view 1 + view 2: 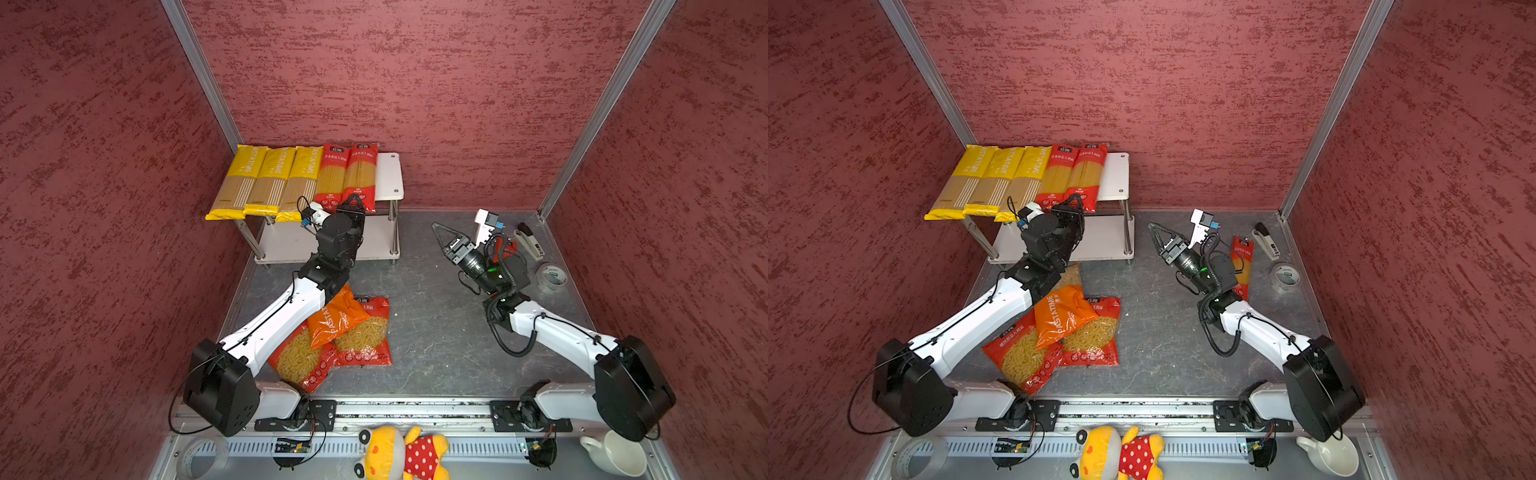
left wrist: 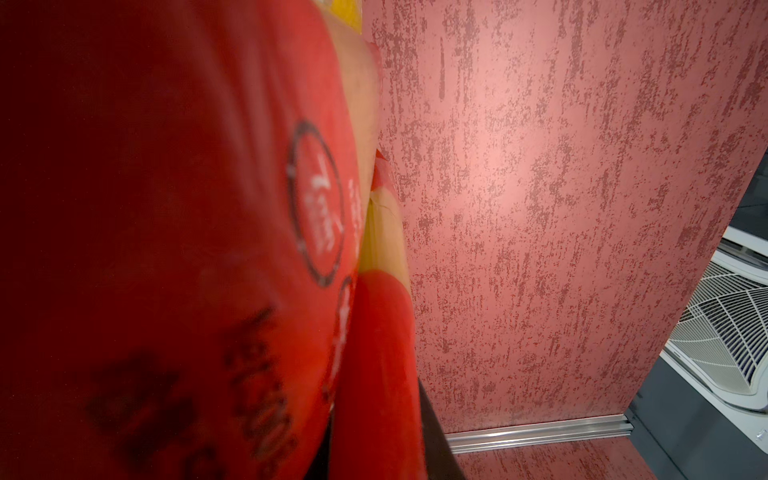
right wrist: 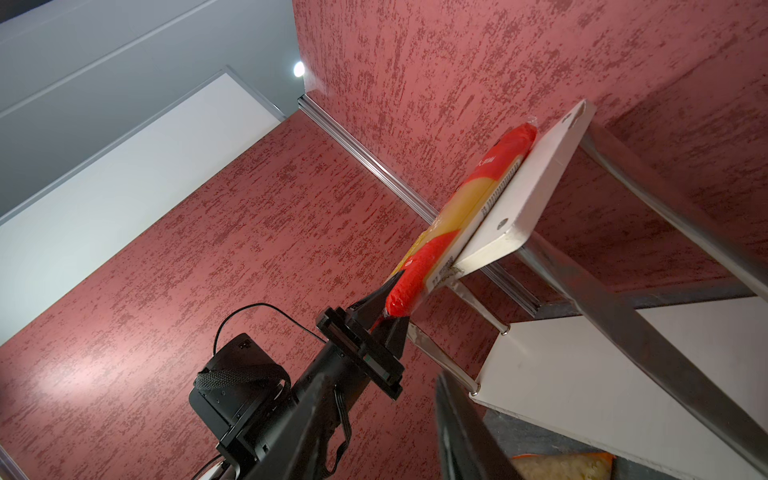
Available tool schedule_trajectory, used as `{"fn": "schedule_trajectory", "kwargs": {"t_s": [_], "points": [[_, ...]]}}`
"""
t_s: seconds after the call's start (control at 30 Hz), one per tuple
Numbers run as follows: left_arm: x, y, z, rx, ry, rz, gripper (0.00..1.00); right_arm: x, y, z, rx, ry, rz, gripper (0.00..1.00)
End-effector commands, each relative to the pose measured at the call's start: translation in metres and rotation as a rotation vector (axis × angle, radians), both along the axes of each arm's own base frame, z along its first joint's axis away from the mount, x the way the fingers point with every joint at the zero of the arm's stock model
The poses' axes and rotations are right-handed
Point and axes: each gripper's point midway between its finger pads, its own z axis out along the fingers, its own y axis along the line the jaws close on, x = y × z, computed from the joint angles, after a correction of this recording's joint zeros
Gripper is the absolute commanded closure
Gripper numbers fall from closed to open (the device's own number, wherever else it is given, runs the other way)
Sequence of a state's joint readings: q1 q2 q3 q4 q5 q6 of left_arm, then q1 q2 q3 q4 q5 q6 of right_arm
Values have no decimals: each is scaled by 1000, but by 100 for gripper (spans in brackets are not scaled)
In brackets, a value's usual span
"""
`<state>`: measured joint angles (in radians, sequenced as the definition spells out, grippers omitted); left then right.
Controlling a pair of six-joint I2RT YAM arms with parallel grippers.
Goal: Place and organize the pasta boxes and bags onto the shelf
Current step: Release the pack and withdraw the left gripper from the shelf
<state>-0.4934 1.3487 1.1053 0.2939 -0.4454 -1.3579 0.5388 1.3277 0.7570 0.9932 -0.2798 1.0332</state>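
Observation:
The shelf (image 1: 388, 174) stands at the back. Its top board carries three yellow pasta boxes (image 1: 266, 178) and two red ones (image 1: 332, 174) side by side, their front ends overhanging. My left gripper (image 1: 354, 203) is shut on the front end of the rightmost red box (image 3: 469, 195), which lies on the board. Another red box (image 1: 1245, 253) lies on the floor, partly under my right arm. My right gripper (image 1: 440, 235) hangs open and empty in the air, right of the shelf. The bags lie in front: an orange one (image 1: 336, 316) on top of two red ones (image 1: 368, 336).
A stapler (image 1: 530, 241) and a tape roll (image 1: 551, 277) lie by the right wall. At the front edge are a plush toy (image 1: 399, 453), a white cup (image 1: 615, 455) and another tape roll (image 1: 203, 457). The shelf's lower board (image 1: 291, 241) is bare.

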Motion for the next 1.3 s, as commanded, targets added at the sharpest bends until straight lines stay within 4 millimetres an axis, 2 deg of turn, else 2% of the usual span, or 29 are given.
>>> {"fn": "schedule_trajectory", "kwargs": {"t_s": [0.0, 0.17, 0.3, 0.53, 0.7, 0.83, 1.0, 1.07, 1.27], "points": [[2, 4, 0, -35, -26, 13, 62, -3, -4, 5, 11, -12, -25, 57], [-8, 5, -6, -31, -18, -12, 41, -3, -5, 5, 8, -14, -27, 57], [-20, 5, -13, -30, -16, -29, 33, -3, -4, 4, 9, -14, -27, 57], [-48, -7, -35, 6, 0, -67, 30, -2, -3, 2, 9, -16, -25, 57], [-69, -14, -43, 76, -31, -69, 28, -2, -4, 0, 8, -13, -27, 57], [-74, -19, -50, 89, -70, -86, 27, -2, -3, 0, 9, -10, -24, 57], [-79, -23, -42, 119, -111, -87, 27, -2, -2, 3, 12, -13, -14, 57], [-82, -24, -45, 124, -110, -86, 28, -2, -2, 3, 8, -13, -15, 57], [-95, -42, -81, 165, -39, -106, 29, 2, 0, -12, -25, 24, -26, 56]]}}
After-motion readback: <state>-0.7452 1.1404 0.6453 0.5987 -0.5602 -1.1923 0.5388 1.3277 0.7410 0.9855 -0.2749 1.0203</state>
